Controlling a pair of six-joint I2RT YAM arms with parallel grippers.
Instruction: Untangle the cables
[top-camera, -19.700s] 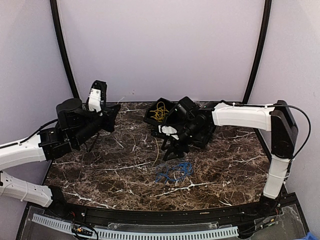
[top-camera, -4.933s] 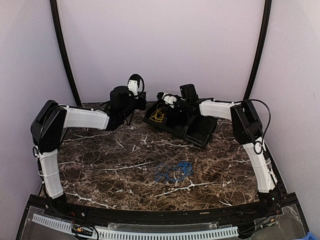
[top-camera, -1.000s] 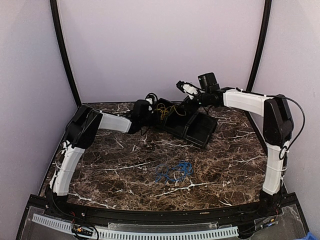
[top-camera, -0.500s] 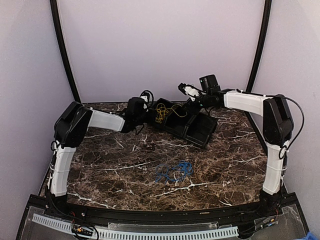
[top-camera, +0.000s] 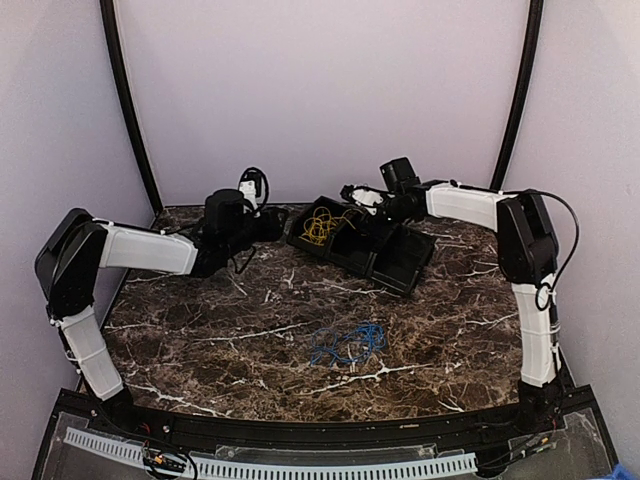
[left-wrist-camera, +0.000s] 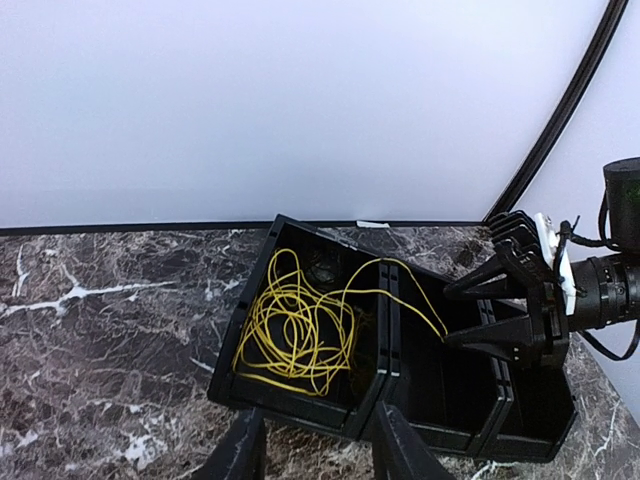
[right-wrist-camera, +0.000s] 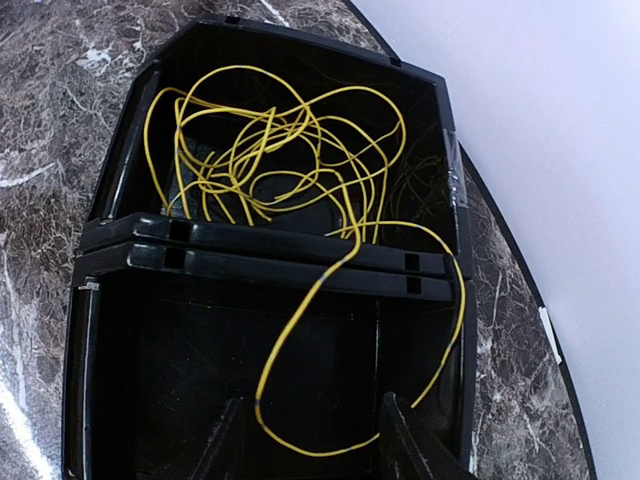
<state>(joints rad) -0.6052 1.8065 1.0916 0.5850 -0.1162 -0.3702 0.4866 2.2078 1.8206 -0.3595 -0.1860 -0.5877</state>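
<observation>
The yellow cable lies coiled in the left compartment of a black bin. The left wrist view shows that coil, with one strand running over the divider to my right gripper. My left gripper hangs open just short of the bin's near wall, with nothing between its fingers. My right gripper stands open over the neighbouring compartment. A loop of the yellow cable curves between its fingers. The blue cable lies in a loose heap on the table's near middle.
The bin has several compartments and sits slanted at the back of the marble table, near the back wall. Both arms reach to the bin from either side, the left gripper at its left end and the right gripper above its far edge.
My left gripper has opened and drawn back leftward from the bin. My right gripper has moved left and lower over the bin, and the yellow strand has gone slack.
</observation>
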